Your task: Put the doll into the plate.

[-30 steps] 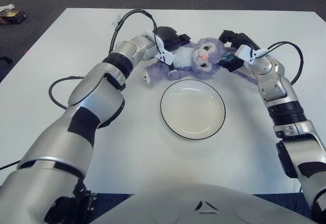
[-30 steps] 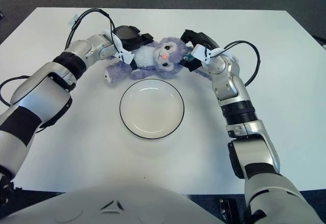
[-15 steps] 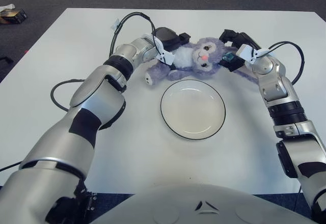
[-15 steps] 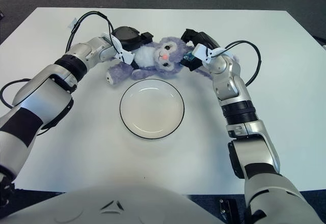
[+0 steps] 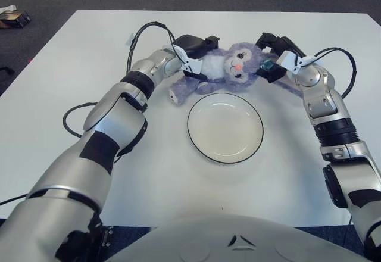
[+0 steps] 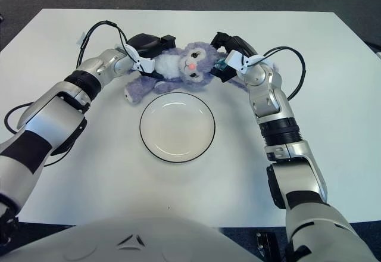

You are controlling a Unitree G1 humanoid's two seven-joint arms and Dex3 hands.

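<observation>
fingers: both sets are closed against the soft purple plush monkey doll [image 5: 223, 68]; the black fingers of the left hand [image 5: 193, 49] are curled over its white belly and upper body, those of the right hand [image 5: 271, 53] are pressed around the far side of its head by the ear, so the toy is pinched between the two hands

doll's place: on the white table top [image 5: 71, 89], on its back with the face turned up, just beyond the far rim of the round white plate with a thin black edge [image 5: 225, 127]; one foot [image 5: 174, 94] hangs near the rim on the left; I cannot tell whether the body is raised off the table or touching it

long axis: runs across the table from left to right, head to the robot's right, feet to its left, roughly parallel to the plate's far edge

direction of the move: the plate lies straight toward the robot from the doll, so I judge the carry to be a short pull toward the body, both hands moving together, then a lowering

nearer hand: neither clearly; the left holds the trunk, the right the head, and each sits about equally far beyond the plate

what the views add: the right eye view shows the left hand's fingers [image 6: 156, 41] reaching over the doll's shoulder more plainly; the left eye view shows more of the table's left side with the loose black cable [image 5: 70, 110] beside the left arm

plate: nothing lies in it
</observation>
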